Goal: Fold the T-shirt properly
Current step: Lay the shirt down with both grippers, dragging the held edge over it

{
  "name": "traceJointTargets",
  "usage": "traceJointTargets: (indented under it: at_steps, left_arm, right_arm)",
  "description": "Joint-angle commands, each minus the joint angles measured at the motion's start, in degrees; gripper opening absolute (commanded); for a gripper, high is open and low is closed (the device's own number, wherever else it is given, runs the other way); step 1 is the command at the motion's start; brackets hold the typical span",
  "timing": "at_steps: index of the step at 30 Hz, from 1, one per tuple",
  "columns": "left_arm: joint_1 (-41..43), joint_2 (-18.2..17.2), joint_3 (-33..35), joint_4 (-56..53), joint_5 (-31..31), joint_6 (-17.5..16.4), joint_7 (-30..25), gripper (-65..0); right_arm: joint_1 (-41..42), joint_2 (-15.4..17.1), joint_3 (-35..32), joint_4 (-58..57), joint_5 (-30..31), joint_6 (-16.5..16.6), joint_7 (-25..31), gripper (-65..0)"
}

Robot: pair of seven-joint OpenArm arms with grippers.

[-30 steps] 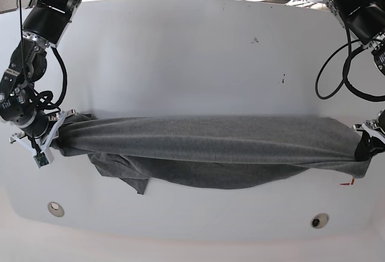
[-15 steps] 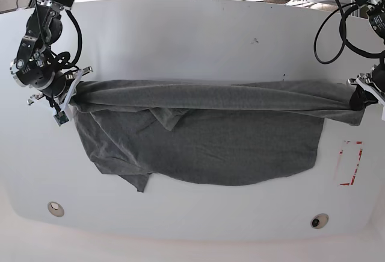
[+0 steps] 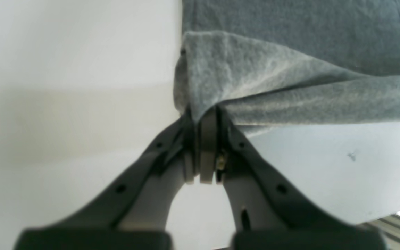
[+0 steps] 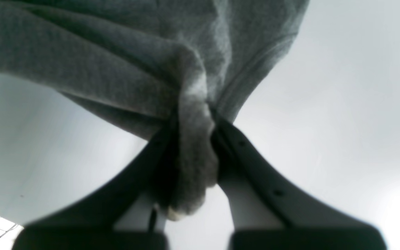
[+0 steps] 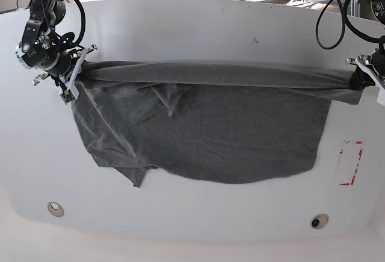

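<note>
The dark grey T-shirt point(image 5: 204, 132) hangs stretched across the white table, its upper edge pulled into a taut roll between both arms and its lower part spread on the tabletop. On the right side of the base view my left gripper point(image 5: 359, 79) is shut on one end of that edge; the left wrist view shows its jaws pinched on a thin bunch of T-shirt point(image 3: 255, 90). At the base view's left my right gripper point(image 5: 77, 69) is shut on the other end, with a thick wad of T-shirt point(image 4: 193, 146) bulging between its jaws.
Red tape marks point(image 5: 351, 163) lie on the table at the right, near the shirt's lower corner. Two round metal inserts point(image 5: 56, 208) point(image 5: 319, 220) sit near the front edge. Cables point(image 5: 337, 15) hang at the back right.
Both grippers have carried the shirt's held edge away from the front of the table toward the back. More of the shirt now lies spread out on the table.
</note>
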Motion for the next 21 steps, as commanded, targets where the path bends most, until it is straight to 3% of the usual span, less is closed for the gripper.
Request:
traceJointTargets:
  at_steps: [1,5,11,18,21]
  left_arm:
    - [0.17,-2.88,-0.19,0.75,-0.59,0.01,-1.12,-65.0]
    - [1.23,-3.4,1.13,0.66,1.17,0.01,-1.12,-65.0]
    - [1.4,-3.32,3.86,0.66,8.56,-0.25,-1.21,-65.0]
    - [0.87,-2.88,5.35,0.66,14.8,-6.05,-1.3,-65.0]
    - [-1.15,-2.79,6.85,0.66,17.09,-7.81,-1.3,-65.0]
  right_arm:
    - [-1.59,1.16,0.44,1.0,-0.4,-0.27,0.31,-64.2]
    - [-4.05,-0.16,0.44,1.18,-0.58,-0.27,0.31,-64.2]
    - [-7.66,-1.57,2.02,1.27,-0.4,-0.27,0.31,-63.7]
    - [-9.77,-3.42,2.28,1.62,-0.49,-0.27,0.31,-63.3]
    - [-10.29,-3.59,2.28,1.88,-0.4,-0.27,0.31,-57.2]
